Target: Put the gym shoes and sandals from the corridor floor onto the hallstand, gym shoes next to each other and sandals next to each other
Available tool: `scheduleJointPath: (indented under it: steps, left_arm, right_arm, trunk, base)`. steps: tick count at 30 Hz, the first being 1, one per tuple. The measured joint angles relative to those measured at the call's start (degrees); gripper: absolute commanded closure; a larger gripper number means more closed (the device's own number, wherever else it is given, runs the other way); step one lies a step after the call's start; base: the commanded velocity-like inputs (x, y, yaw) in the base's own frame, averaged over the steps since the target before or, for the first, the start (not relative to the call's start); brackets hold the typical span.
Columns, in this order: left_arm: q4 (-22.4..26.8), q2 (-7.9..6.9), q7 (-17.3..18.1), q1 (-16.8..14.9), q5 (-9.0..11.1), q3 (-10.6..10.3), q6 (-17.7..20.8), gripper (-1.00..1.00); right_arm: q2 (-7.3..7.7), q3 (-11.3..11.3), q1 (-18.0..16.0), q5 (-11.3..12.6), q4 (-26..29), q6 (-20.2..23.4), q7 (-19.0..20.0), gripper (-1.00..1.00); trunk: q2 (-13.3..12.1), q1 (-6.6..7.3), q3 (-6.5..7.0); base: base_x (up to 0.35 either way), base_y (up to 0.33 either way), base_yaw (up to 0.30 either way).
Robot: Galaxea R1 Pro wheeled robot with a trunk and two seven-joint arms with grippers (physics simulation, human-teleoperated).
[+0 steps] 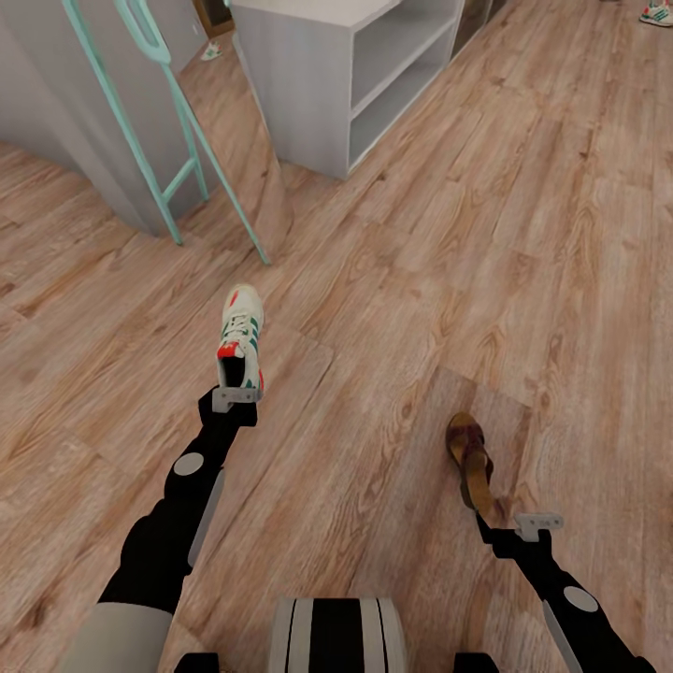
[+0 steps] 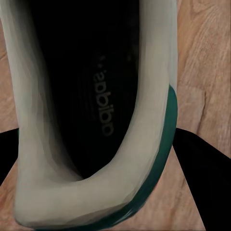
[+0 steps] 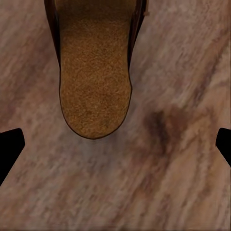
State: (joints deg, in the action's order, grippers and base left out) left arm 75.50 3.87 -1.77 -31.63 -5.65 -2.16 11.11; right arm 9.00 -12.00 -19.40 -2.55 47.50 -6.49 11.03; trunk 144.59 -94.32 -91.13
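One gym shoe (image 1: 242, 329), white with green stripes and a red-orange tongue, is gripped at its heel by my left gripper (image 1: 236, 381), toe pointing away. In the left wrist view its dark inside (image 2: 96, 96) sits between the black fingers (image 2: 199, 166). The second gym shoe (image 1: 657, 13) lies on the corridor floor (image 1: 523, 243) at the far right. A brown sandal (image 1: 470, 460) lies just ahead of my right gripper (image 1: 486, 520), which is open. Its tan footbed (image 3: 95, 72) lies beyond the widely spread fingertips (image 3: 9, 149). The pale hallstand (image 1: 299, 103) stands at the back.
A teal-framed leaning mirror (image 1: 178, 121) stands left of the hallstand, against a grey wall (image 1: 56, 93). A small pale shoe shape (image 1: 211, 51) shows in its glass. Wood planks stretch wide between me and the rack's open shelves (image 1: 397, 65).
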Motion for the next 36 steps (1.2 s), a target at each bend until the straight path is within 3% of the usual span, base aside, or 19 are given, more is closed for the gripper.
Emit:
scheduleJointPath:
  steps: [10,36]
  left_arm:
    - [0.4,0.02,0.0,0.2,0.0,-0.1,-0.1,1.0]
    - [0.4,0.07,0.0,0.0,0.0,0.0,-0.1,1.0]
  right_arm:
    - [0.0,0.0,0.0,0.0,-0.2,0.0,0.0,-1.0]
    - [0.0,0.1,0.0,0.0,-2.0,-0.1,0.0,-1.0]
  trunk:
    - [0.0,-0.07,-1.23]
    - [0.0,-0.05,-1.31]
  base:
    - [0.0,0.0,0.0]
    - [0.08,0.006,0.0]
